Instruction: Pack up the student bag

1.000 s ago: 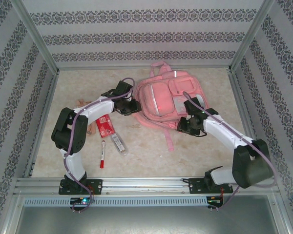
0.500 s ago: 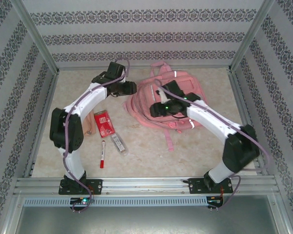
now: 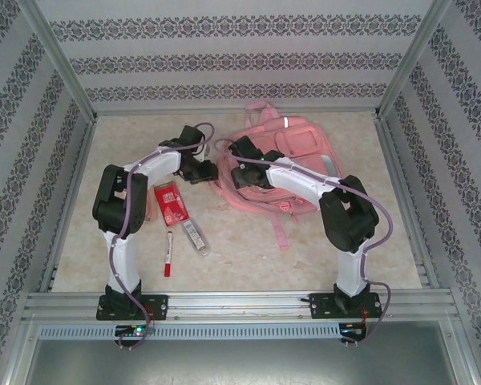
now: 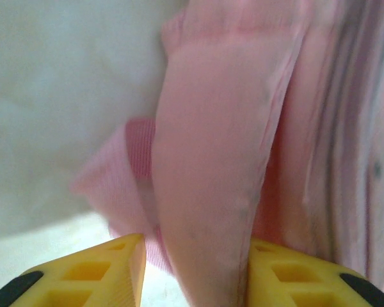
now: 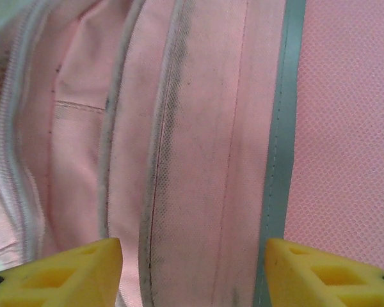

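The student bag (image 3: 293, 148), a big pink backpack with silver strips, lies flat at the back middle of the table. My left gripper (image 3: 207, 170) is at the bag's left edge. In the left wrist view its yellow fingers (image 4: 89, 272) are closing on a thick fold of the pink fabric (image 4: 211, 160). My right gripper (image 3: 239, 175) hovers low over the bag's left part. Its jaws stand open in the right wrist view (image 5: 193, 246), with the bag's panel (image 5: 205, 128), a grey strip (image 5: 278, 160) and a zipper (image 5: 13, 128) beneath them.
Left of the bag lie a red packet (image 3: 172, 204), a red marker (image 3: 168, 253) and a small grey stick-like item (image 3: 194, 235). A bag strap (image 3: 277, 228) trails toward the front. Metal frame rails (image 3: 72, 200) border the table.
The right arm has swung left across the bag to its left part. The left gripper rose toward the back wall, then came back down to the bag's left edge.
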Controlling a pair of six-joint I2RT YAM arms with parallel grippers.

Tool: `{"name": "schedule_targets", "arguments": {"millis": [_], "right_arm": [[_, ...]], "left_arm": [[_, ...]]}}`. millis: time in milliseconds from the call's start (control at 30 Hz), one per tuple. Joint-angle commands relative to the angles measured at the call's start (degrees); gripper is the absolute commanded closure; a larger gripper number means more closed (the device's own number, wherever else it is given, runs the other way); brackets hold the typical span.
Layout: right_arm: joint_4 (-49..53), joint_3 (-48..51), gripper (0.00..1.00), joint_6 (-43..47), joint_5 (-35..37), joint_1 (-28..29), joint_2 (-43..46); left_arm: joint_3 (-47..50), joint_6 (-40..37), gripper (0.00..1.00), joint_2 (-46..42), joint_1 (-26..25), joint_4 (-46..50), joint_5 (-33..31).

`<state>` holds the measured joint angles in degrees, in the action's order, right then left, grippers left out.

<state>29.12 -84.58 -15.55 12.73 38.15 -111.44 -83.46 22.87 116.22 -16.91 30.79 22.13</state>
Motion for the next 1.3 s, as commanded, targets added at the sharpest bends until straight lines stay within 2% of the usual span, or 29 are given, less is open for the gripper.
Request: {"name": "schedule_targets", "arguments": {"millis": [0, 133, 200, 267, 400, 467, 533, 633, 700, 733, 833, 900, 1000, 1100, 1267], "right_arm": [[1.02, -0.49, 0.41, 1.93, 6.93, 0.91, -1.25], [1.61, 0.28, 0.42, 2.6, 10.54, 2.23, -1.34], [2.15, 0.38, 0.52, 3.28, 12.88, 2.24, -1.47], [2.21, 0.79, 0.68, 3.92, 13.63, 1.53, -1.35], [1.72, 2.52, 0.92, 4.88, 11.27, -0.41, 0.75], [1.55, 3.63, 0.96, 6.46, 8.08, -1.56, 2.76], [1.4, 4.83, 1.0, 10.02, 0.54, -3.04, 5.24], [0.79, 7.31, 1.0, 15.6, -8.96, -5.14, 10.41], [0.11, 9.28, 1.0, 20.07, -18.84, -7.66, 14.4], [-0.18, 10.08, 1.0, 21.71, -21.24, -8.54, 16.03], [0.03, 12.46, 1.0, 30.0, -30.79, -10.99, 20.85], [0.12, 13.73, 1.0, 34.52, -33.13, -12.15, 23.71], [1.21, 15.35, 1.0, 43.38, -37.27, -13.44, 27.61], [1.58, 17.88, 1.0, 52.63, -40.94, -14.06, 31.7], [-0.54, 22.18, 1.0, 60.44, -48.29, -16.16, 35.92]], "left_arm": [[3.24, -0.33, 0.63, -2.22, -1.58, 0.59, 3.51], [7.1, 0.81, 0.64, -4.86, -5.45, -1.64, 2.51], [9.3, 3.06, 0.64, -6.17, -7.38, -3.8, 2.85], [11.83, 5.9, 0.65, -7.78, -9.44, -6.62, 3.01], [17.02, 12.01, 0.65, -10.66, -13.31, -13.07, 5.03], [19.13, 13.33, 0.65, -12.52, -15.26, -14.71, 5.75], [20.71, 11.56, 0.65, -15.29, -16.81, -15.32, 5.72], [22.63, 3.57, 0.63, -22.34, -17.11, -15.17, 4.71], [23.06, -6.05, 0.61, -28.31, -17.02, -14.88, 2.2], [23.02, -11.16, 0.59, -30.35, -16.93, -15.23, 2.14], [23.16, -27.65, 0.42, -35.58, -16.84, -17.77, 2.4], [23.03, -36.99, 0.31, -36.56, -16.89, -20.63, 1.94], [22.8, -48.92, 0.17, -34.8, -16.93, -26.58, 2.52], [17.62, -60.75, 0.14, -29.04, -16.93, -25.07, 7.78], [4.36, -71.55, 0.16, -17.44, -17.34, -14.51, 7.55]]}}
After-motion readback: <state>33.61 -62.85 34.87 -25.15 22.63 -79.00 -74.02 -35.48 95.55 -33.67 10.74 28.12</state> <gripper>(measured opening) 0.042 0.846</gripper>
